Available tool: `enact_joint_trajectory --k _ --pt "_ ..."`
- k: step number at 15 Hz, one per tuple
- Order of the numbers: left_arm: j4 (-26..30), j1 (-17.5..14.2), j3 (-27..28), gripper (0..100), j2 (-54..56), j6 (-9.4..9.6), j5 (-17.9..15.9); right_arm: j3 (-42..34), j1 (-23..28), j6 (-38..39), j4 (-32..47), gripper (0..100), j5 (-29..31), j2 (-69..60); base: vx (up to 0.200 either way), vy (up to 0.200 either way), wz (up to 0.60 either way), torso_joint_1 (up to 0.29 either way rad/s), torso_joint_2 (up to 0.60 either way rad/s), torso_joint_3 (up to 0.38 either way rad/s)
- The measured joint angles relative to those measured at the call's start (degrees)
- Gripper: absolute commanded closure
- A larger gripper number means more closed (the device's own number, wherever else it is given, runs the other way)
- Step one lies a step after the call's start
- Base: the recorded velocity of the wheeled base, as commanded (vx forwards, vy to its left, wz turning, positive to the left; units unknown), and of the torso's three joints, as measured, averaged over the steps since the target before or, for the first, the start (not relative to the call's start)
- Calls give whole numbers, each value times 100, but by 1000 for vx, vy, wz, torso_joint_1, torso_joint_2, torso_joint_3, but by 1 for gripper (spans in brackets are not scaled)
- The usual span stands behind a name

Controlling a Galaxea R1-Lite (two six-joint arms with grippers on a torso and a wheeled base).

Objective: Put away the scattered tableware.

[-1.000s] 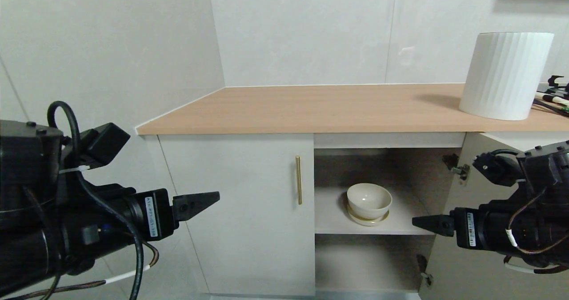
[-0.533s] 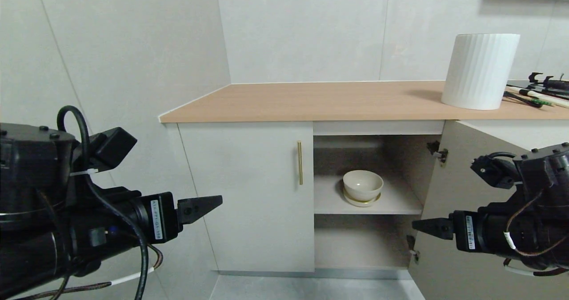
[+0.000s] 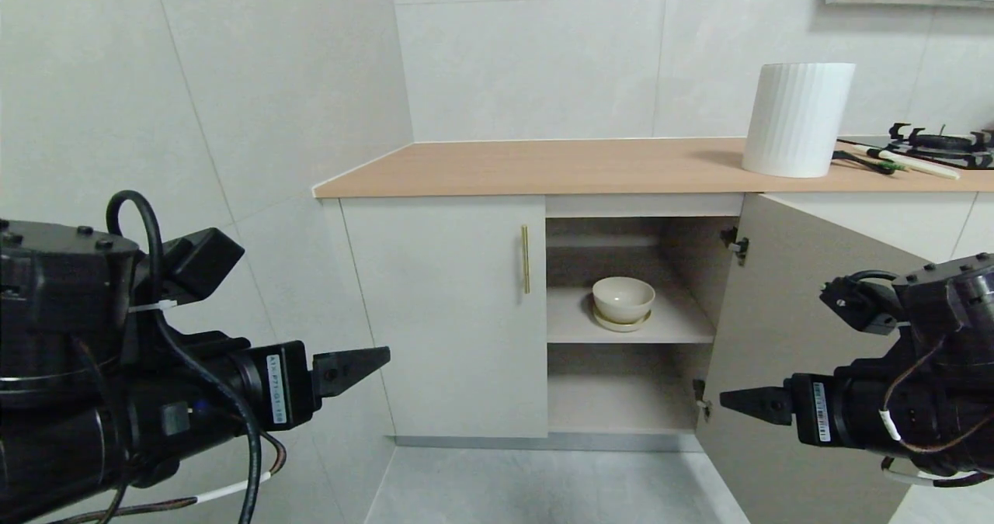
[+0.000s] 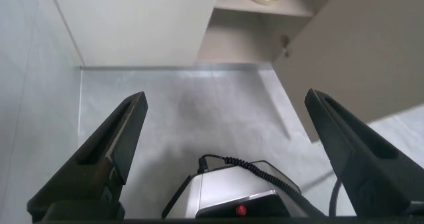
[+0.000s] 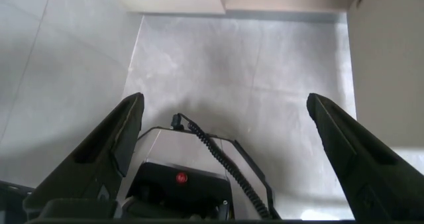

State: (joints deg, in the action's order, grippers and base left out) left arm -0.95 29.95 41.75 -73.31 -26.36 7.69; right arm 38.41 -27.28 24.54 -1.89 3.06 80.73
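- On the upper shelf (image 3: 675,326), near its front edge, a bowl (image 3: 623,297) rests on a plate (image 3: 621,325), seemingly stowed.
- Spread apart and empty, left end effector (image 4: 225,111) and right end effector (image 5: 225,111) hang near the shut door and the open door (image 3: 776,299), respectively.

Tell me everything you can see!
bowl: one, cream, on the plate
plate: one, cream, on the upper shelf
shut door: one, white, gold handle
open door: one, pale, swung out right
countertop: one, wood-brown, above the doors
ribbed container: one, white, on the countertop
utensils: few, mixed colours, beside the container
stove burner: one, black, past the utensils
left gripper: one, black, open, over the floor
right gripper: one, black, open, by the open door
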Motion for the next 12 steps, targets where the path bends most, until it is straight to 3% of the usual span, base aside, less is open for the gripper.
enact_joint_trajectory --k 11,12 --pt "-5 2 -44 0 -11 20 -9 -10 -59 1 801 0 22 -906 0 0 0 0 0 0" --pt "-6 2 -50 0 -28 20 -1 -10 -59 0 823 0 20 -931 0 -200 0 2 2 2"
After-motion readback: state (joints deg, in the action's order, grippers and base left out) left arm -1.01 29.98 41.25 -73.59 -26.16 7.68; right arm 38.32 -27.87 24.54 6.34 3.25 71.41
